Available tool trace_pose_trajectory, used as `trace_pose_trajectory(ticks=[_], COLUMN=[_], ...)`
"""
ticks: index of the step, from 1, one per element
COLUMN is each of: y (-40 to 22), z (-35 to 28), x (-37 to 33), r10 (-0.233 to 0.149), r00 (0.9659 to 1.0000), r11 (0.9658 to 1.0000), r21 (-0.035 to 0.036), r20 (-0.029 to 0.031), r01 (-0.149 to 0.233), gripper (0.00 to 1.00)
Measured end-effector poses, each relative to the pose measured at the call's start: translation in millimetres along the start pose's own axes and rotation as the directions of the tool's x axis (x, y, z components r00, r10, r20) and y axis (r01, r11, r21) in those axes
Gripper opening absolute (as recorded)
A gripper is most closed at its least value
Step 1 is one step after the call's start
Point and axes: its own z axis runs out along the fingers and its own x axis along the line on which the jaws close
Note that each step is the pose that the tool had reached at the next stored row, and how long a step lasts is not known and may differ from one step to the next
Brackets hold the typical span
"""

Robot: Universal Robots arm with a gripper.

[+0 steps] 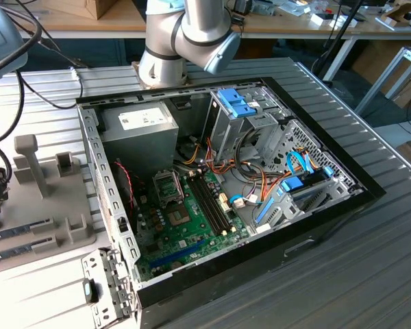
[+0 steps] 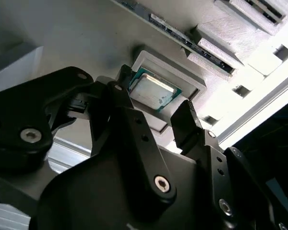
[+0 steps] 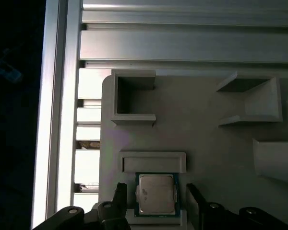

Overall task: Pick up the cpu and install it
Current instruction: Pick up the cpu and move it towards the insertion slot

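The cpu (image 3: 156,194) lay flat, metal top up, in a shallow square pocket of the grey holder (image 3: 206,143), which sat on the ribbed surface (image 3: 182,43) beside the open case (image 1: 315,226). The hand (image 3: 155,191) hung low over it, open. In the first wrist view its two black fingers (image 3: 119,196) stood on opposite sides of the chip, each with a thin gap to the green rim, so nothing was gripped yet. In the second wrist view the cpu (image 2: 152,91) showed between the same spread fingers (image 2: 182,120), level in its pocket. The chip looked light, thin and stiff, so weight should be no trouble. The smooth metal lid would probably be slippery and offers nothing to pinch. The likely hold was on two opposite edges of the green rim, squarely and with little force, since a skewed or hard squeeze could tilt it in the pocket or chip the board. Its underside is probably delicate. The pocket walls left the fingers little room.
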Motion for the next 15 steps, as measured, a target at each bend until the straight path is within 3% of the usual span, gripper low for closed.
trace_pose_trajectory(ticks=[1, 2, 3, 5, 6, 8, 12, 15], y=[0.8, 11.5, 14.3, 15.8, 16.9, 20.8, 26.8, 28.8], z=[0.2, 1.4, 1.9, 2.0, 2.2, 2.7, 3.5, 4.0], x=[-3.5, -5.9, -5.9, -5.9, -6.0, -6.3, -6.5, -6.5], r10=[-0.001, -0.004, -0.012, -0.018, -0.019, -0.02, -0.021, -0.023], r00=[1.0, 1.0, 0.9999, 0.9998, 0.9998, 0.9998, 0.9998, 0.9997], r11=[0.9994, 0.9982, 0.9942, 0.9873, 0.9859, 0.9843, 0.9837, 0.9811], r21=[0.0344, 0.06, 0.1067, 0.1576, 0.1664, 0.1755, 0.1787, 0.1922], r20=[-0.0001, -0.001, -0.0022, -0.0037, -0.0041, -0.0044, -0.0046, -0.0053], r01=[0.001, 0.004, 0.012, 0.019, 0.02, 0.021, 0.021, 0.024], gripper=[0.6, 0.6, 0.6, 0.6, 0.6, 0.6, 0.6, 0.6])
